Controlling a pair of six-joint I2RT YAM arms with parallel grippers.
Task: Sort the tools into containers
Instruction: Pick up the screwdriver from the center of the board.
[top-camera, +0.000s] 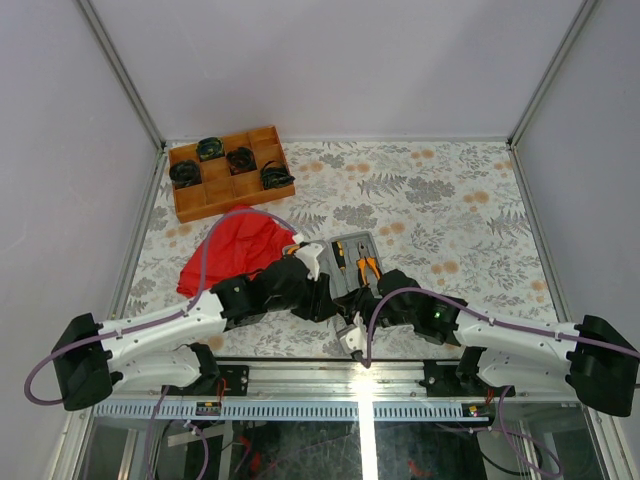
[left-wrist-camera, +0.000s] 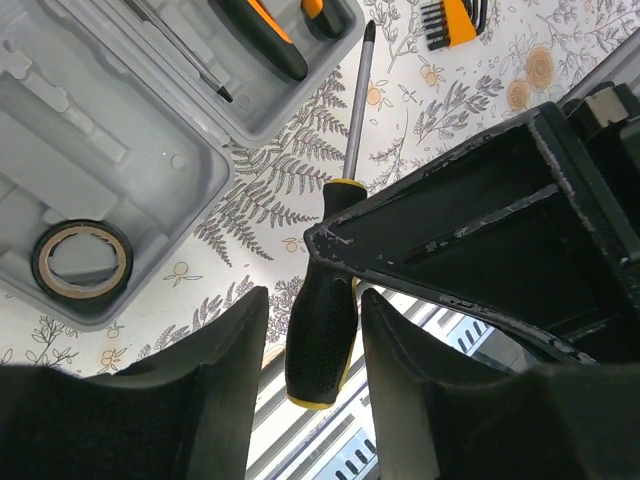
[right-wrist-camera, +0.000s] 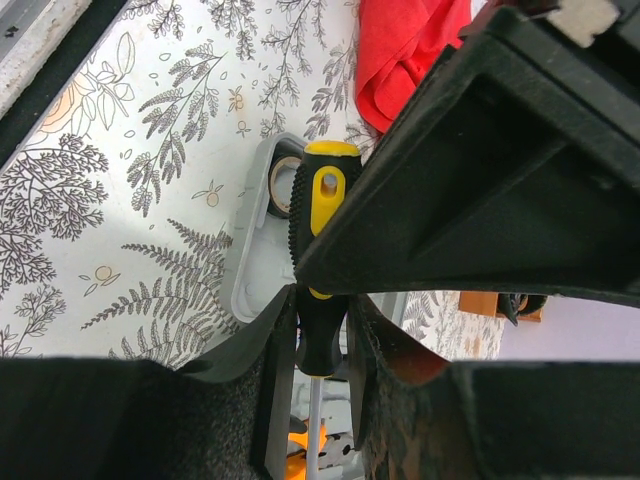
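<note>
screwdriver (left-wrist-camera: 322, 340): it is up in the air, just by the near side of the case (left-wrist-camera: 120, 130). Its metal tip points past the corner of the case.
right gripper (right-wrist-camera: 320, 310): clamped tight on the black and yellow handle, at the end by the metal rod.
left gripper (left-wrist-camera: 312, 300): its fingers are apart, one on each side of the fat end of the handle. There is a gap on one side, so it is not squeezing.
how it feels, I think: hard and stiff, so it will not bend. It is not heavy. The bumpy handle will not slip. The thin shiny rod would.
where to hold: the fat bumpy part of the handle.
case: open and flat, with a tape roll (left-wrist-camera: 82, 262) in one hole.
</note>
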